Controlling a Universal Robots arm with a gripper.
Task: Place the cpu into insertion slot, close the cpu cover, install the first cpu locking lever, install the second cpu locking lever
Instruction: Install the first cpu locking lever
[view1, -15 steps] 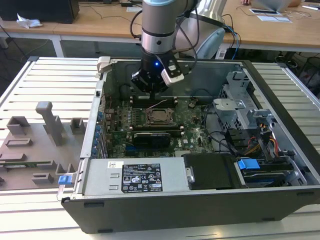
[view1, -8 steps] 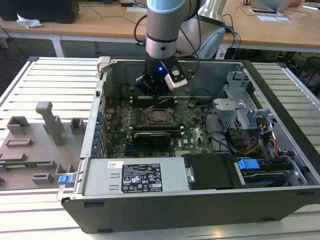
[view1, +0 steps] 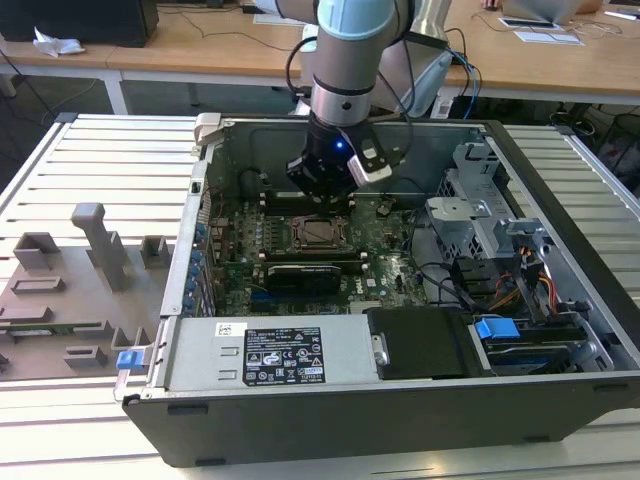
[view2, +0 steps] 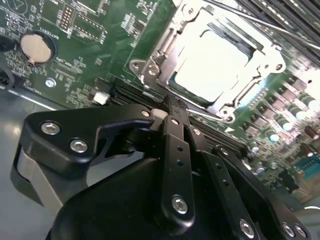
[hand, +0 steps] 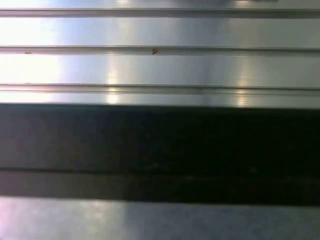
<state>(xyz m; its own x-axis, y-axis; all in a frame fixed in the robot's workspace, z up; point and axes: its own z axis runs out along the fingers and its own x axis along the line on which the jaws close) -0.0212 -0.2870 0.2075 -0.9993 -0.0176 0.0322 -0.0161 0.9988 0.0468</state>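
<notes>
The gripper (view2: 167, 107) has its fingers drawn together with nothing visibly clamped between them — the black tips meet at a point right at the near edge of the insertion slot (view2: 220, 60). Taking that socket as the landmark: the cpu (view2: 212, 62) already lies flat inside it, its bright metal top showing, and the cpu cover (view2: 165, 55) appears folded down around it, framing the chip. In the exterior view the gripper (view1: 322, 192) hangs just behind the insertion slot (view1: 318, 232), towards the case's (view1: 400, 400) rear wall — so the socket lies directly ahead of the fingertips, close by.
</notes>
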